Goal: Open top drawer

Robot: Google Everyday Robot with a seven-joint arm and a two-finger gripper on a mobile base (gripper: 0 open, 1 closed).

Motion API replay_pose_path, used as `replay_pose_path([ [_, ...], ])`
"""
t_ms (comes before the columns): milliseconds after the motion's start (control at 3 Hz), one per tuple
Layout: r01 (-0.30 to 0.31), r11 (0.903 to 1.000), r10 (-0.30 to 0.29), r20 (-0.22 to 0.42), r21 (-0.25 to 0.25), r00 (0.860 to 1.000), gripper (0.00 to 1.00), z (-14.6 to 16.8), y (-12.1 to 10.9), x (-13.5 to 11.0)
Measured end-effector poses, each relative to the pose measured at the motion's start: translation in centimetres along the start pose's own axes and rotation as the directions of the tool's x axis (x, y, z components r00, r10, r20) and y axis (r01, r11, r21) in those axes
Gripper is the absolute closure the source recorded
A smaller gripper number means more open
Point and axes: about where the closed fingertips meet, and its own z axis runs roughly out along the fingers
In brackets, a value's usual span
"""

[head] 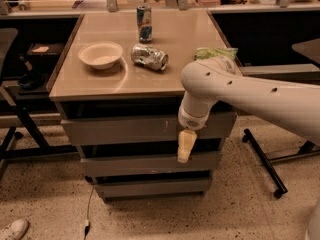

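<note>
The top drawer (125, 130) is the widest grey handleless front, just under the tabletop, with small scratches right of centre. It looks closed or nearly flush with the cabinet. Two narrower grey drawer fronts (150, 164) sit below it. My white arm reaches in from the right. My gripper (186, 146), with cream-coloured fingers pointing down, hangs in front of the cabinet at the right part of the top drawer's lower edge, over the gap above the middle drawer.
On the tabletop (165, 74) stand a white bowl (100, 55), a lying crushed can (149, 57), an upright can (144, 22) and a green bag (215, 53). A chair base (265, 169) is to the right, a shoe (12, 229) at the bottom left.
</note>
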Motion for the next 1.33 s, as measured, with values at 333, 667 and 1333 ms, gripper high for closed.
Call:
replay_pose_path([
  [333, 0.019, 0.9992, -0.019, 0.009, -0.035, 1.000, 0.00, 1.8, 0.8, -0.6],
  [667, 0.027, 0.9983, -0.026, 0.012, -0.051, 1.000, 0.00, 1.8, 1.5, -0.6],
  [1333, 0.011, 0.9917, -0.003, 0.059, -0.128, 0.998, 0.00, -0.4, 6.1, -0.1],
])
